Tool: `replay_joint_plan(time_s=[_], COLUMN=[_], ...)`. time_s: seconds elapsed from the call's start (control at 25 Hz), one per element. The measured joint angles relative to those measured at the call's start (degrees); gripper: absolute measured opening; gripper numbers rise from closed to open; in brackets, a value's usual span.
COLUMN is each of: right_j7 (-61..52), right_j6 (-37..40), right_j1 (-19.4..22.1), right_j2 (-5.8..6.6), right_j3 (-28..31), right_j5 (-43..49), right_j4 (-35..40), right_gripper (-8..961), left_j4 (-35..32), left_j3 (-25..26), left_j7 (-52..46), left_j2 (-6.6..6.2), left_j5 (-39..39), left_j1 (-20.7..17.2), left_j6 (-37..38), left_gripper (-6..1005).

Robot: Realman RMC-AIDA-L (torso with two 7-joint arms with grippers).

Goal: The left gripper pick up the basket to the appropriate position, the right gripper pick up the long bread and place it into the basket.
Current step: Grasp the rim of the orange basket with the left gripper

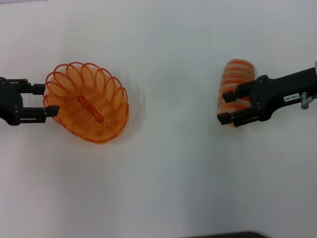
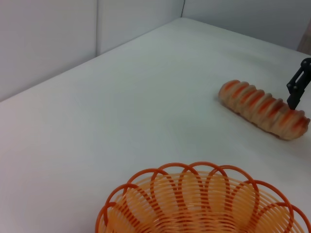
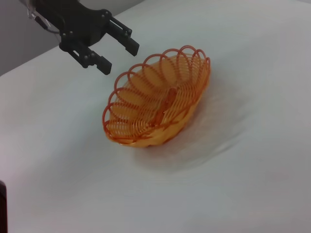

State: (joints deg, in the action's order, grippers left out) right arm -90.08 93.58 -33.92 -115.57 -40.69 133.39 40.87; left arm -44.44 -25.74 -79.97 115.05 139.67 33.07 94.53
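Left claw [image 1: 51, 101] open at 9 o'clock rim of basket [image 1: 89, 101], apparently not gripping. Right claw [image 1: 224, 106] open over long bread [image 1: 235, 82], bread at 3 o'clock on table [image 1: 173, 173].

In the head view the right claw [image 1: 224, 106] covers the lower part of the long bread [image 1: 237, 74]. The left claw [image 1: 45, 100] is cut off by the frame's left edge. In the left wrist view the bottom edge crops the basket [image 2: 194, 204], and only one finger of the right claw shows at the right edge.
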Motion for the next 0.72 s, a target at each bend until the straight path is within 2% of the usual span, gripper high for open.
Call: replay_joint_plan(time_s=[0.72], right_j7=[0.0], right_j6=[0.0], right_j1=[-0.2], right_j2=[-0.09], right_j3=[0.0], right_j5=[0.1], right_j4=[0.0], right_gripper=[759], left_j4=[-0.4], left_j3=[0.0], left_j7=[-0.6], left_j2=[0.19], left_j5=[-1.2], left_j1=[-0.1], left_j6=[0.1], left_gripper=[718])
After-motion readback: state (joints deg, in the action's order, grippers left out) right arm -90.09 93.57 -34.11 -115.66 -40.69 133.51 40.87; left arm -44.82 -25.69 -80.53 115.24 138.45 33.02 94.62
